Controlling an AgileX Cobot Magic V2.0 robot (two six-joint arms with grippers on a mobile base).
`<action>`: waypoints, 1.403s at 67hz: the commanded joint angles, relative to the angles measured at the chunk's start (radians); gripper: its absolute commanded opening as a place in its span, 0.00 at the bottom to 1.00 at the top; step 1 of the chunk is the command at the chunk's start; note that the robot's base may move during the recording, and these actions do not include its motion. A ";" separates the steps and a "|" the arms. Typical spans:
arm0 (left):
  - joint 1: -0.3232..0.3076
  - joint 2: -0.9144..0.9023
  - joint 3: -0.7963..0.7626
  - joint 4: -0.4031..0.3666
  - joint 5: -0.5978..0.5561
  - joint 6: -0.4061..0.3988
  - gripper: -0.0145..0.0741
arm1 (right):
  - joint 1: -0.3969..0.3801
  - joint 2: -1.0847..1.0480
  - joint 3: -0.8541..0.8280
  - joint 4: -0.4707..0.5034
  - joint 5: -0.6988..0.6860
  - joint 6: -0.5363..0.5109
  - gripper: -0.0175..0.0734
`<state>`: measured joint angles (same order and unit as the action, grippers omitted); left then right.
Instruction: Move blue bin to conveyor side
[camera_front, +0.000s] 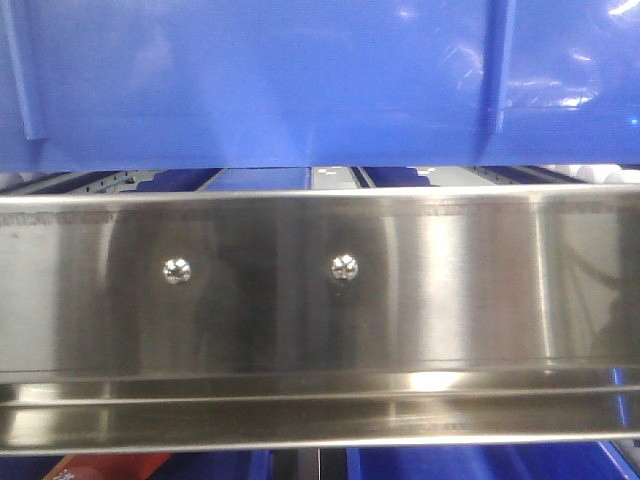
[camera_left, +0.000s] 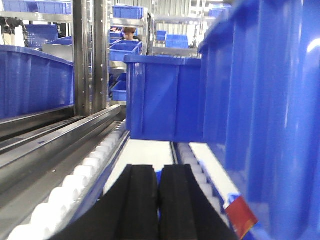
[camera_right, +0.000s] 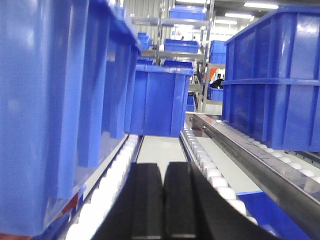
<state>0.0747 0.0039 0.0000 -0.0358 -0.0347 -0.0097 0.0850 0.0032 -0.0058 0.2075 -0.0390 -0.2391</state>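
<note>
The blue bin (camera_front: 300, 80) fills the top of the front view, its glossy ribbed wall just above a steel rail. In the left wrist view the same bin (camera_left: 270, 100) towers along the right side, and in the right wrist view it (camera_right: 55, 100) stands along the left. My left gripper (camera_left: 159, 172) is shut with nothing in it, low beside the bin's wall over the roller track. My right gripper (camera_right: 163, 167) is also shut and empty, on the bin's other side. The conveyor's roller tracks are in view.
A shiny steel rail (camera_front: 320, 290) with two screws crosses the front view. White rollers (camera_left: 85, 170) line the tracks. Another blue bin (camera_right: 160, 100) sits farther along the lane. Stacked blue bins (camera_right: 275, 75) stand on the right track. A red thing lies below the bin.
</note>
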 joint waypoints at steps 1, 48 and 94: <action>0.000 -0.004 -0.055 -0.022 0.002 0.000 0.16 | 0.003 -0.003 -0.063 0.012 0.016 0.000 0.11; -0.142 0.576 -0.990 0.047 0.517 0.010 0.78 | 0.010 0.449 -0.781 0.012 0.324 0.000 0.81; -0.208 1.207 -1.678 0.120 1.168 -0.072 0.78 | 0.108 1.163 -1.628 0.027 1.194 0.134 0.81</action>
<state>-0.1274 1.1721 -1.6226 0.0656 1.0783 -0.0714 0.1916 1.1021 -1.5463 0.2369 1.0566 -0.1380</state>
